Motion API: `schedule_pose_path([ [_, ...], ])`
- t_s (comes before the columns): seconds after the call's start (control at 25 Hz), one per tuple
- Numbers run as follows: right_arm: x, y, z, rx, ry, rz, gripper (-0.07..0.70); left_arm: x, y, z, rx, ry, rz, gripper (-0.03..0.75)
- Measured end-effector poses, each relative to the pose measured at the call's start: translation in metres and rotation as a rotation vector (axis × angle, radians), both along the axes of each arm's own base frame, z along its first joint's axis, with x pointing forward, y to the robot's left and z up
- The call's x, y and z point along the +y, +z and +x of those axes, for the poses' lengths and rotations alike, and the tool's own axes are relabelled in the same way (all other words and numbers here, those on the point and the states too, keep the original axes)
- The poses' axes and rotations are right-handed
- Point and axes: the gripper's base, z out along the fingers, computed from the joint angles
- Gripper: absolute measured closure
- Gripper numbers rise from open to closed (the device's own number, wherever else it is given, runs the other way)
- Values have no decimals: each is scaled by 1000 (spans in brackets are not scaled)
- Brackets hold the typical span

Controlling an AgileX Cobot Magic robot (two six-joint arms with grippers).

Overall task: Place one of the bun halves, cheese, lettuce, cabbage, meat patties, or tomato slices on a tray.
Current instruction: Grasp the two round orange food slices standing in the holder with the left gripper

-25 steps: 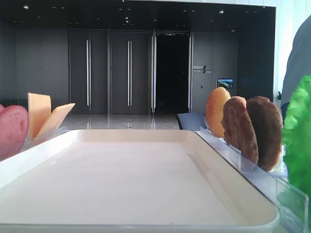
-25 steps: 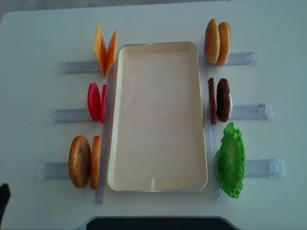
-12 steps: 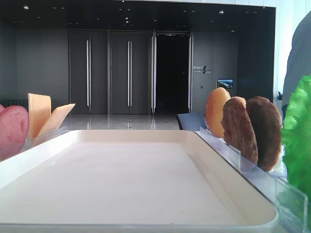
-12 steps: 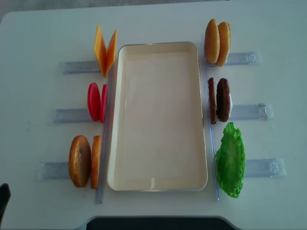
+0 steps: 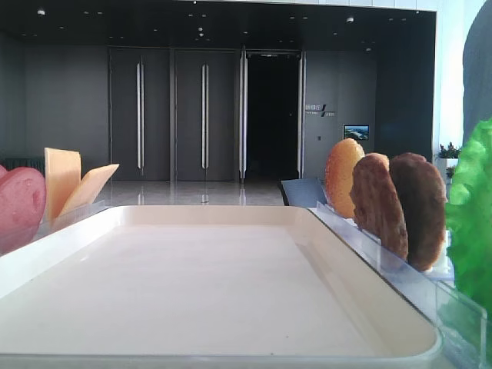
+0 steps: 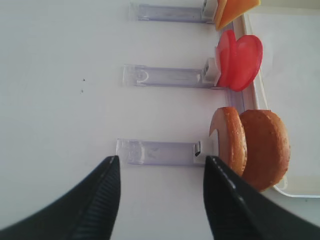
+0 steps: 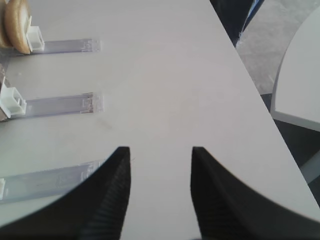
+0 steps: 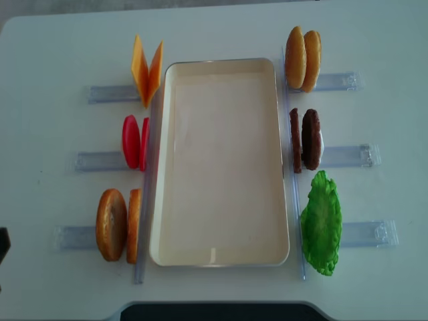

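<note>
**Buns at two o'clock of the left fingers, tray bare**

Buns (image 6: 252, 150) stand on edge in a clear rack (image 6: 160, 152) just off the tray's (image 8: 221, 257) left rim, near its front corner — in the left wrist view they sit at about two o'clock from the left gripper (image 6: 161, 200), near but not touching. Its fingers (image 6: 97, 205) are spread with nothing between them; only bare table and the rack's end show in the gap. The two discs stand face to face, their flat faces running away from the camera, so by my reading a pinch would go across the thickness of the outer one.

The right gripper (image 7: 160, 192) hangs over bare table, fingers apart and holding nothing, with the racks at about ten o'clock and only a bun edge (image 7: 17, 25) at the far corner. I judge the left arm the nearer to any ingredient, and the buns its closest pick.

The overhead view gives the whole layout: cheese (image 8: 146, 70) at eleven o'clock of the tray, tomato (image 8: 135, 142) at nine, buns at seven, a second bun pair (image 8: 303, 59) at one, patties (image 8: 305, 140) at three, lettuce (image 8: 322, 224) at five. Nothing lies in the tray. Neither gripper shows there, save perhaps a dark sliver at the left edge. The low front view shows only the ingredients standing upright along the tray's rims, no arm at all.
</note>
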Motion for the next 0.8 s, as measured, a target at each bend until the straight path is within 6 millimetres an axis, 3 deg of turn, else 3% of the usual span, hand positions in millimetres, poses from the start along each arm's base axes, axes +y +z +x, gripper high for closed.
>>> schedule_pose_path([
  [0.08, 0, 0, 0, 0, 0, 0, 352, -1, 14, 29, 112, 15, -17, 307],
  [0.12, 0, 0, 0, 0, 0, 0, 352, -1, 14, 29, 112, 15, -17, 307],
  [0.24, 0, 0, 0, 0, 0, 0, 352, -4, 22, 58, 233, 12, -40, 307],
  [0.44, 0, 0, 0, 0, 0, 0, 352, -8, 14, 100, 396, 9, -63, 307],
  [0.64, 0, 0, 0, 0, 0, 0, 352, -9, 2, 118, 467, 12, -60, 307],
  [0.8, 0, 0, 0, 0, 0, 0, 352, -11, 1, 122, 458, 7, -87, 307],
])
